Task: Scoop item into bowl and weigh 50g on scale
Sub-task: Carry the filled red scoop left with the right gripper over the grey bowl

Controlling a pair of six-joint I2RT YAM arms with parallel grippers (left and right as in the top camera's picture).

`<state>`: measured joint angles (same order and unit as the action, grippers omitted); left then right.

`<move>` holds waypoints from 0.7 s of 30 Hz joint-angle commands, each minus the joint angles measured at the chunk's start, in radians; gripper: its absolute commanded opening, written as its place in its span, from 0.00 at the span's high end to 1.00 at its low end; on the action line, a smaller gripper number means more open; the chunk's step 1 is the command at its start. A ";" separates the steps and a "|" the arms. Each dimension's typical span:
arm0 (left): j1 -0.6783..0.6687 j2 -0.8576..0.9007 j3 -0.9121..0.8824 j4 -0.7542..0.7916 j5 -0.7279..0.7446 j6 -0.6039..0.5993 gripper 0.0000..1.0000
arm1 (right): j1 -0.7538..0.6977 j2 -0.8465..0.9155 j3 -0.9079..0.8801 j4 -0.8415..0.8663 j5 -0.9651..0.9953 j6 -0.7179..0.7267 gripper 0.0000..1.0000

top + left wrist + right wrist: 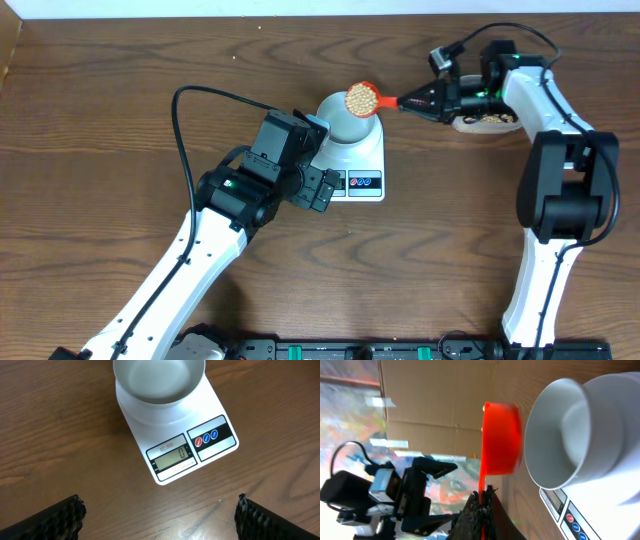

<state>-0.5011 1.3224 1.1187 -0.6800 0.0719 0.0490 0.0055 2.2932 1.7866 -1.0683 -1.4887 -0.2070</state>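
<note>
The white scale point(366, 152) stands mid-table with the white bowl point(340, 124) on it. In the left wrist view the bowl point(159, 380) looks empty and the scale point(176, 435) shows 0 on its display. A red scoop point(361, 97) heaped with beige beans hovers level over the bowl's far right rim. My right gripper point(415, 100) is shut on the scoop's handle. In the right wrist view the scoop point(502, 437) hangs beside the bowl point(560, 430), above my right gripper point(482, 505). My left gripper point(330, 190) is open over the left edge of the scale, its fingers point(50, 520) holding nothing.
A clear container point(487, 122) holding more beans sits at the far right, partly hidden behind the right arm. The left arm lies diagonally across the near left of the table, with a black cable looping above it.
</note>
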 commanded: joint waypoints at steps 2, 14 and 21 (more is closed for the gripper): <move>0.003 0.008 0.000 -0.001 -0.013 -0.002 0.02 | 0.027 0.003 -0.004 0.032 0.026 0.035 0.99; 0.003 0.008 0.000 -0.001 -0.013 -0.002 0.02 | 0.074 0.003 -0.002 0.185 0.128 0.185 0.98; 0.003 0.008 0.000 -0.001 -0.013 -0.002 0.02 | 0.114 0.003 0.003 0.190 0.204 0.184 0.99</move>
<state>-0.5011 1.3224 1.1187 -0.6800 0.0719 0.0490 0.1047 2.2936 1.7851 -0.8845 -1.3014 -0.0326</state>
